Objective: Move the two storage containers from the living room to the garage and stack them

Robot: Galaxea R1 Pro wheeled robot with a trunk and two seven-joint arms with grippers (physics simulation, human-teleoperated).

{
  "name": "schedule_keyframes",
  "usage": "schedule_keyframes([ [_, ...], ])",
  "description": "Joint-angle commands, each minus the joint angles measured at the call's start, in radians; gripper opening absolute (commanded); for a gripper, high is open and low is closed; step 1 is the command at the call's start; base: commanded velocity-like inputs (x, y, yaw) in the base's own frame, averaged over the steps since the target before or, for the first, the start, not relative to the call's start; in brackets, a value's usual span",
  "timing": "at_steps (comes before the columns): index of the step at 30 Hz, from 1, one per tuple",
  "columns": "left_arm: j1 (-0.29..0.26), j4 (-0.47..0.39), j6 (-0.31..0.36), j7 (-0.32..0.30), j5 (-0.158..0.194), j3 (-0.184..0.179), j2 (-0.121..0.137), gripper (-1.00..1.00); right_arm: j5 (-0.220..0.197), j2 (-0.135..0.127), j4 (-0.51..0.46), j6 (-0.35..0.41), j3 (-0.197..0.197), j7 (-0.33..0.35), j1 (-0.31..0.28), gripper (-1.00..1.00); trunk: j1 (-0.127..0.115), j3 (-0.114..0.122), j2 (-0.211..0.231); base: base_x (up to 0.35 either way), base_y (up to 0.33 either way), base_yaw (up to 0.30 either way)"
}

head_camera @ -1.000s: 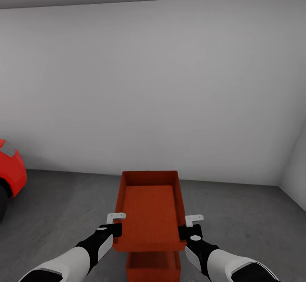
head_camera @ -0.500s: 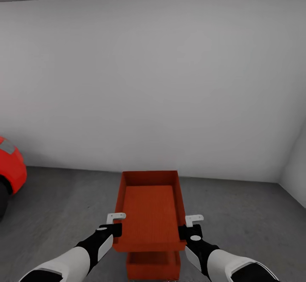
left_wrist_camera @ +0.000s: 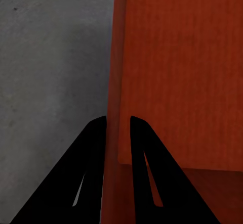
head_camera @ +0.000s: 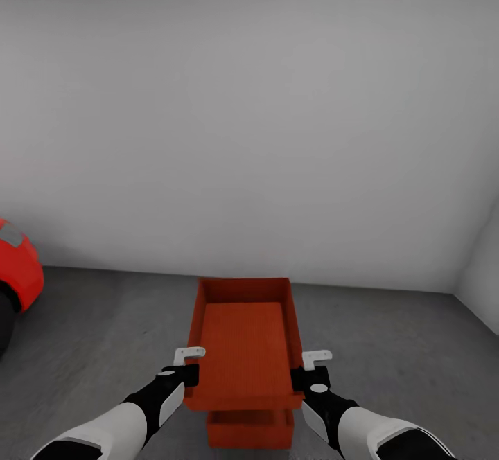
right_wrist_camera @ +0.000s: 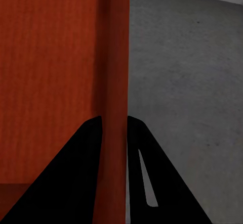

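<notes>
Since a second ago the view has tipped slightly, so the seam where the pale grey wall (head_camera: 249,134) meets the floor (head_camera: 104,342) sits a little higher; the arms and the held bin keep their places, while the lower bin shows slightly less of itself.

The room is the garage: a plain wall, a second wall (head_camera: 482,287) meeting it in a corner to the right of the bins, and smooth dark grey concrete with faint mottling underfoot. The front of a red car (head_camera: 17,273) stands on that floor well to the left of the bins.

The upper storage container (head_camera: 244,339) is held above the lower storage container (head_camera: 249,429), which rests on the concrete directly beneath it, its near end showing. Whether the two touch cannot be told.

The left gripper (head_camera: 186,366) is pinched narrowly on the upper container's left wall, the fingers (left_wrist_camera: 91,148) straddling the rim. The right gripper (head_camera: 312,370) clamps the right wall likewise, its fingers (right_wrist_camera: 88,148) either side of it.
</notes>
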Motion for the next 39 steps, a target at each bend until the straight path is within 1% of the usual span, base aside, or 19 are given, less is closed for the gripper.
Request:
schedule_keyframes([
  [1, -0.001, -0.006, -0.012, 0.012, -0.01, 0.059, 0.088, -1.0, -0.002, 0.0, 0.001, 0.0, -0.046, 0.004, 0.0, -1.0, 0.0, -0.003, -0.001, 0.0, 0.0, 0.0],
  [39, -0.001, -0.006, -0.012, 0.012, -0.01, 0.059, 0.087, -1.0, -0.002, -0.001, 0.001, 0.0, -0.046, 0.004, 0.0, -1.0, 0.0, -0.064, -0.001, 0.0, 0.0, 0.0],
])
